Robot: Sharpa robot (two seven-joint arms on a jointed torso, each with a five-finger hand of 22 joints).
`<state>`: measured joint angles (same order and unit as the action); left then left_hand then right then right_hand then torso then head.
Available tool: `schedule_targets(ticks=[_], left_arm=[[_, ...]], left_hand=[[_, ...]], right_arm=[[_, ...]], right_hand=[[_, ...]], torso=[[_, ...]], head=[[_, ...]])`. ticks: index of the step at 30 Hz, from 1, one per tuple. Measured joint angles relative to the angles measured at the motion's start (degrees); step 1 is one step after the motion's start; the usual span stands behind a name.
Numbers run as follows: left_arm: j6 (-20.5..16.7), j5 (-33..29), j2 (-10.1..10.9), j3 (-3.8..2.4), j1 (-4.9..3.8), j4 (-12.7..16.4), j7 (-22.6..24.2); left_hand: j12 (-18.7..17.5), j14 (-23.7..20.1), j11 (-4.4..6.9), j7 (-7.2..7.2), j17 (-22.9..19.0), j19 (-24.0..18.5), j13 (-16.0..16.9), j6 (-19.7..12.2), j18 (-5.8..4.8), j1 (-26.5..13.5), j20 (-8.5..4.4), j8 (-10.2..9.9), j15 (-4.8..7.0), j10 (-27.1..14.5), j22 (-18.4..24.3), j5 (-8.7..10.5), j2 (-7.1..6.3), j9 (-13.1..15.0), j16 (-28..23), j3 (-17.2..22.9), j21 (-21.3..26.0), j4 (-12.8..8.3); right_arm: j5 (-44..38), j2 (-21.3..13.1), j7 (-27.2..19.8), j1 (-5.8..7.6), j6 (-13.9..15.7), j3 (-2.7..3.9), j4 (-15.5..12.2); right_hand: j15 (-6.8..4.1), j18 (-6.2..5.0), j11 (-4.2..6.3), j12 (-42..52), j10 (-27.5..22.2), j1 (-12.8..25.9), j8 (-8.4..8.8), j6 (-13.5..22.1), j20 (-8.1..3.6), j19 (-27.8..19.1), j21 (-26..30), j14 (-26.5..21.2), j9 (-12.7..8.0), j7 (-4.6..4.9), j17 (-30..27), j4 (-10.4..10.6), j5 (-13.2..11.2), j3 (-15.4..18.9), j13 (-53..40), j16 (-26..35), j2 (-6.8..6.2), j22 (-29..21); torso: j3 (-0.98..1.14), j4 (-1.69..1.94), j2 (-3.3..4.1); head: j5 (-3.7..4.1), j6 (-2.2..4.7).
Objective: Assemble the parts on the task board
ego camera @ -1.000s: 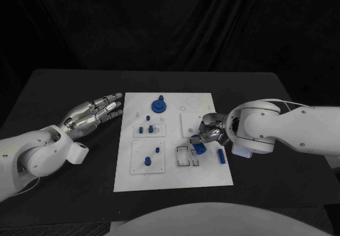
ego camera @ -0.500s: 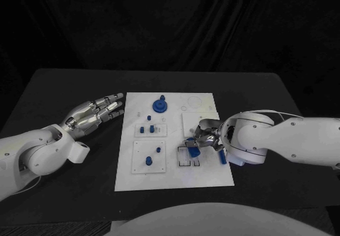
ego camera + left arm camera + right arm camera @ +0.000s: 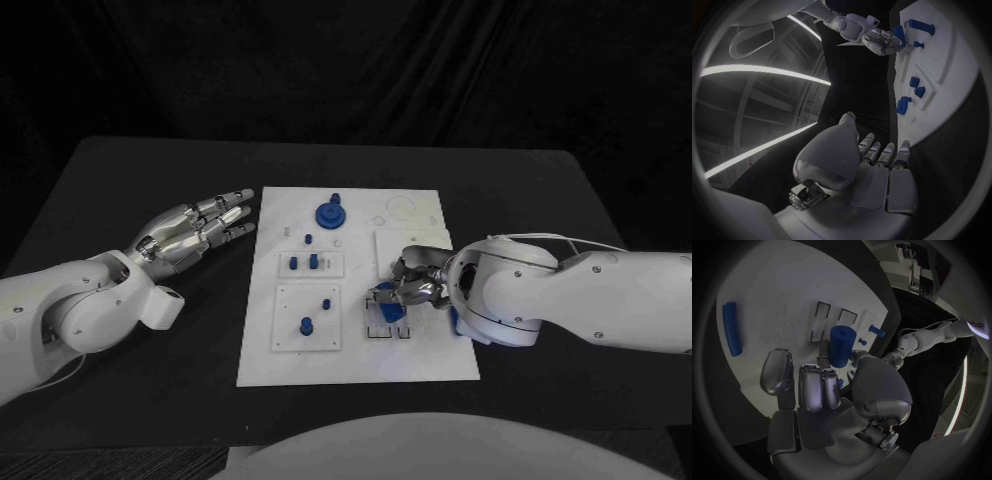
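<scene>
The white task board (image 3: 372,360) lies mid-table. My right hand (image 3: 414,281) hovers over its right half and pinches a blue cylinder (image 3: 387,301) just above the black-outlined slots (image 3: 387,325). In the right wrist view the cylinder (image 3: 841,346) stands upright between thumb and fingers, close to the slots (image 3: 832,319). A blue bar (image 3: 731,328) lies flat on the board (image 3: 773,290). My left hand (image 3: 195,235) hangs open off the board's left edge, fingers spread; the left wrist view shows that hand (image 3: 876,167) empty.
On the board stand a blue disc with a peg (image 3: 332,213), two small blue pegs (image 3: 303,263) and two more pegs (image 3: 306,326) in white blocks. My right forearm (image 3: 577,300) covers the board's right edge. Black table (image 3: 130,400) surrounds the board.
My right hand has carried the blue cylinder a little left and toward the front, lower over the slots. The left hand has stayed put.
</scene>
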<state>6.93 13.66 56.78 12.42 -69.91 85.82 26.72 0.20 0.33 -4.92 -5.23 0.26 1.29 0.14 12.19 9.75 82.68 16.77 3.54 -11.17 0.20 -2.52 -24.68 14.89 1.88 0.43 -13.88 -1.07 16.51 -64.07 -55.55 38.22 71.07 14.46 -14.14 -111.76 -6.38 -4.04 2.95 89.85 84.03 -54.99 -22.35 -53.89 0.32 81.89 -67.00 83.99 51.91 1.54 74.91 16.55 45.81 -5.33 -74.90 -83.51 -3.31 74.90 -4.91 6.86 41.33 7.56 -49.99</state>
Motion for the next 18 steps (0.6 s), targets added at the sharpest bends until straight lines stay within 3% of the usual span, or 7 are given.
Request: schedule_targets(ticks=[6,9,11,15,18], left_arm=[[0.0,0.0,0.3,0.00,0.00,0.1,-0.1],[0.0,0.0,0.3,0.00,0.00,0.2,-0.2],[0.0,0.0,0.3,0.00,0.00,0.2,-0.2],[0.0,0.0,0.3,0.00,0.00,0.2,-0.3],[0.0,0.0,0.3,0.00,0.00,0.2,-0.3]], left_hand=[[0.0,0.0,0.00,-0.13,0.0,0.0,0.0,0.1,0.00,0.0,0.00,0.0,-0.01,0.0,0.0,0.00,0.00,0.0,0.0,0.0,0.0,0.0],[0.0,0.2,0.00,-0.20,0.1,0.0,0.0,0.2,0.00,0.0,0.00,0.0,-0.21,0.0,-0.1,0.00,0.00,0.0,0.0,0.0,0.0,0.0],[0.0,0.2,0.00,-0.20,0.1,0.0,0.0,0.2,0.00,0.0,0.00,0.0,-0.21,0.0,-0.1,0.00,0.00,0.0,0.0,0.0,0.0,0.0],[0.0,0.2,0.00,-0.20,0.1,0.0,0.0,0.2,0.00,0.0,0.00,0.1,-0.21,0.0,-0.1,0.00,0.00,0.0,0.0,0.0,0.0,0.0],[0.0,0.2,0.00,-0.20,0.1,0.0,0.0,0.2,-0.01,0.0,0.00,0.2,-0.21,0.0,-0.1,0.00,0.00,0.1,0.0,0.0,0.0,0.0]], right_arm=[[-0.5,0.0,0.2,-0.10,-0.4,-0.03,-0.3],[-0.7,-0.1,0.3,-0.22,-0.7,-0.01,-0.4],[-0.8,-0.1,0.3,-0.25,-0.9,0.01,-0.4],[-1.0,-0.2,0.4,-0.31,-1.4,0.07,-0.4],[-1.1,-0.2,0.4,-0.33,-1.7,0.11,-0.4]], right_hand=[[0.00,0.00,0.00,0.0,0.0,0.3,0.00,0.2,0.00,0.0,0.4,0.0,0.0,-0.02,0.0,0.1,-1.2,0.2,0.0,0.0,0.06,0.0],[0.00,0.00,0.01,0.0,0.0,1.0,0.00,0.2,0.00,0.0,0.8,0.0,-0.2,-0.02,0.0,0.1,-3.2,0.7,0.0,0.5,0.38,0.0],[0.00,0.01,0.01,0.0,0.0,1.6,-0.01,0.3,0.00,0.0,1.1,0.0,-0.4,-0.12,0.0,0.0,-6.1,1.1,0.0,0.5,0.54,0.0],[0.00,0.00,0.01,0.0,0.0,2.0,-0.05,0.4,0.00,0.0,1.4,0.0,-0.7,-0.23,0.0,0.1,-9.6,1.7,0.0,0.8,0.99,0.0],[0.00,0.01,0.01,0.0,0.0,2.8,-0.06,0.4,0.00,0.0,1.8,0.0,-1.0,-0.24,0.0,0.0,-14.0,2.6,0.0,0.8,1.33,0.0]], torso=[[0.00,0.03,-0.01],[-0.01,0.02,-0.01],[-0.02,0.01,-0.01],[-0.02,-0.02,-0.01],[-0.01,-0.02,-0.01]], head=[[-0.33,0.00],[-0.47,0.00],[-0.53,0.00],[-0.63,0.00],[-0.66,0.00]])
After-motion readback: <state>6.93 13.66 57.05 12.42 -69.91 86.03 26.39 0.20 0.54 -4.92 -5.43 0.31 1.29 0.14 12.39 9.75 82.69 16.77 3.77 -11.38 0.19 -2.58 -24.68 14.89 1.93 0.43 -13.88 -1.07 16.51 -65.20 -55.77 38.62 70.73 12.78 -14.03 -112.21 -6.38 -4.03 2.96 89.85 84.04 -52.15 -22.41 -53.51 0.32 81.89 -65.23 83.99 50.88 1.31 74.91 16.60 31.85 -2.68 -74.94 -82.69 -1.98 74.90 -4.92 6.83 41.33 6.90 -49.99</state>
